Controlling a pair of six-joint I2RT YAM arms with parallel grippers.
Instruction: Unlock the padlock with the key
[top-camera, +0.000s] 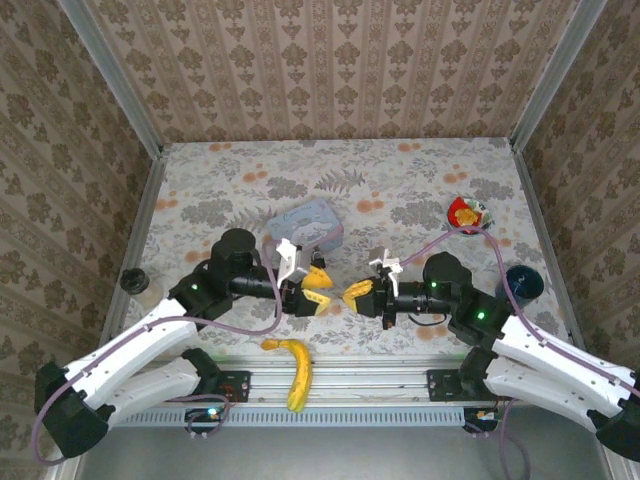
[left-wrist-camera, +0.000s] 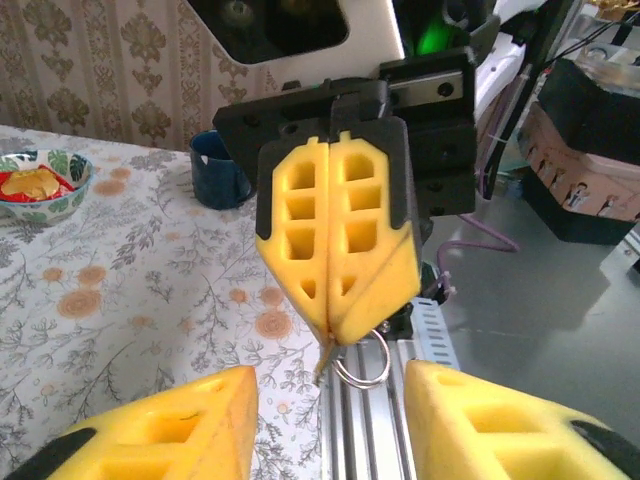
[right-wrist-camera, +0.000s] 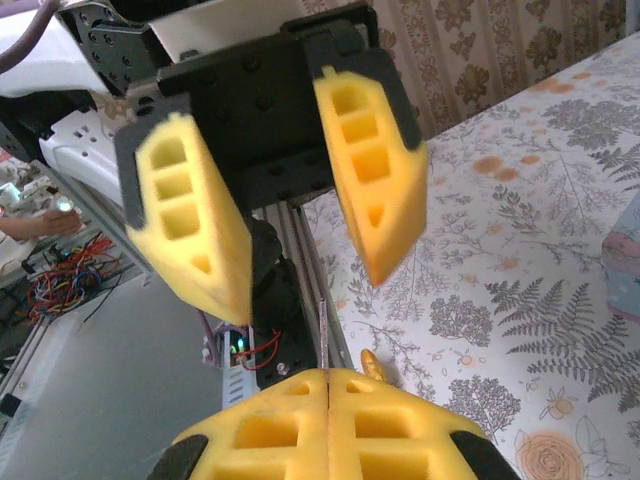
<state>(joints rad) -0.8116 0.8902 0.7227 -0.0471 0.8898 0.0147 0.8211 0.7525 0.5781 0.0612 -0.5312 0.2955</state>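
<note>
My two grippers face each other tip to tip above the table's near edge. The right gripper (top-camera: 357, 293) (right-wrist-camera: 328, 375) is shut on the key (right-wrist-camera: 322, 330), whose thin metal blade sticks out past its yellow pads. In the left wrist view the key (left-wrist-camera: 326, 358) and its wire ring (left-wrist-camera: 362, 362) hang from those shut pads (left-wrist-camera: 335, 230). The left gripper (top-camera: 318, 290) (left-wrist-camera: 330, 372) is open, its fingers (right-wrist-camera: 190, 220) spread to either side of the key's tip without touching it. The padlock is out of view.
A pale blue tin (top-camera: 305, 225) lies just behind the grippers. A banana (top-camera: 293, 365) rests on the front rail. At the right stand a bowl with red and yellow contents (top-camera: 467, 213) and a dark blue cup (top-camera: 523, 283). A small black object (top-camera: 135, 282) sits at the left edge.
</note>
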